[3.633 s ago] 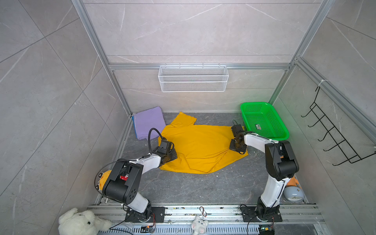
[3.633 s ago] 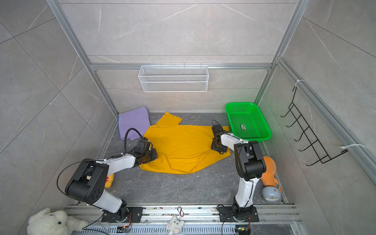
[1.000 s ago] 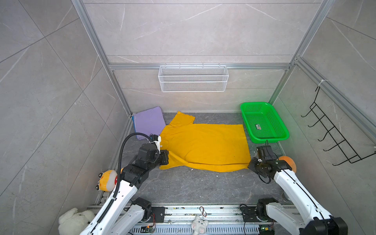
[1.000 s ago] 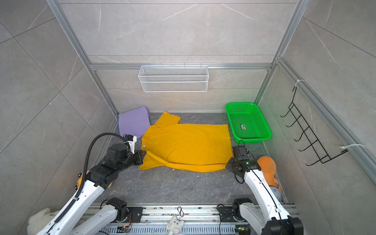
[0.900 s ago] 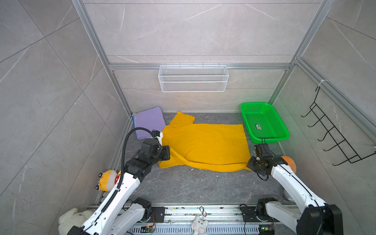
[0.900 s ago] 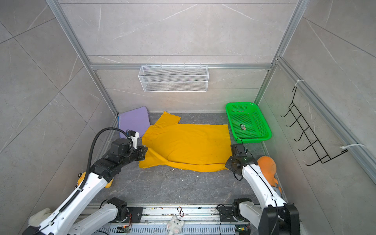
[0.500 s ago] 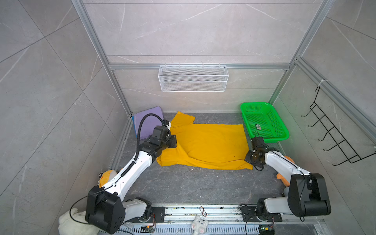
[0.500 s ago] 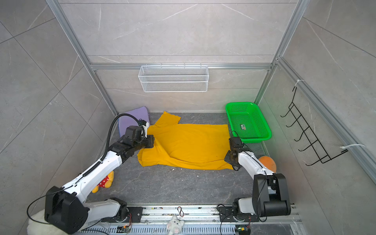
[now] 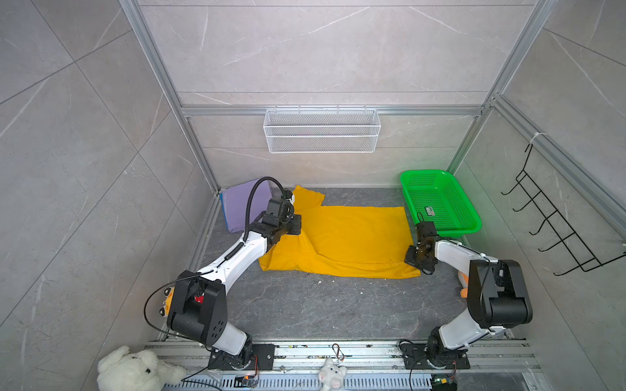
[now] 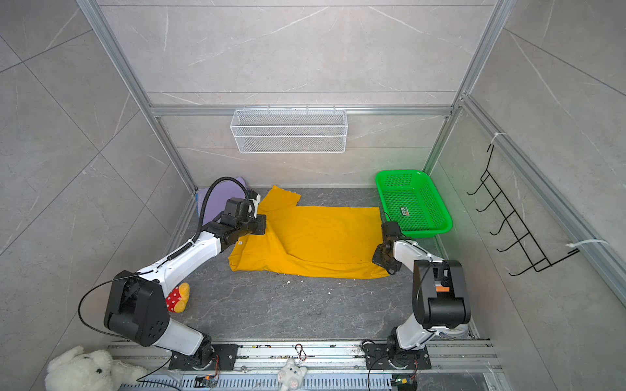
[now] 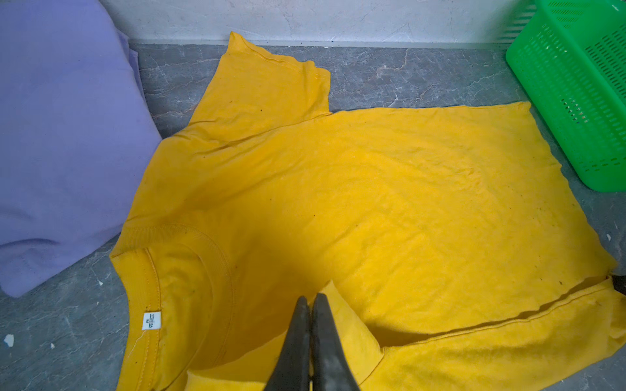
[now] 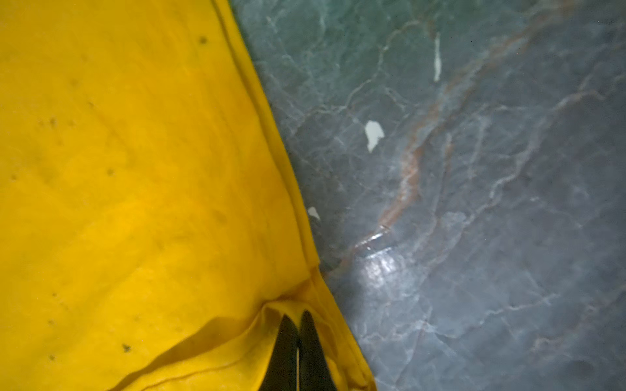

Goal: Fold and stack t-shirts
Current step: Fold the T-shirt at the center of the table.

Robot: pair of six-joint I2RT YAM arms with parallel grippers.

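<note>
The yellow cotton t-shirt point(image 9: 355, 237) lies sideways, neck by the folded purple t-shirt point(image 9: 244, 206), bottom by the green mesh basket point(image 9: 440, 196), with the left gripper point(image 11: 311, 299) and right gripper point(image 12: 297, 316) closed tight on it.

the mustard t-shirt point(image 9: 352, 240) is matt, faintly creased knit cloth with a ribbed collar, the lavender t-shirt point(image 9: 234, 210) softer matt cloth, the green basket point(image 9: 452, 199) glossy perforated plastic, the wire basket point(image 9: 321, 130) white coated metal mesh, the table point(image 9: 321, 304) smooth veined grey stone with a dull sheen.
</note>
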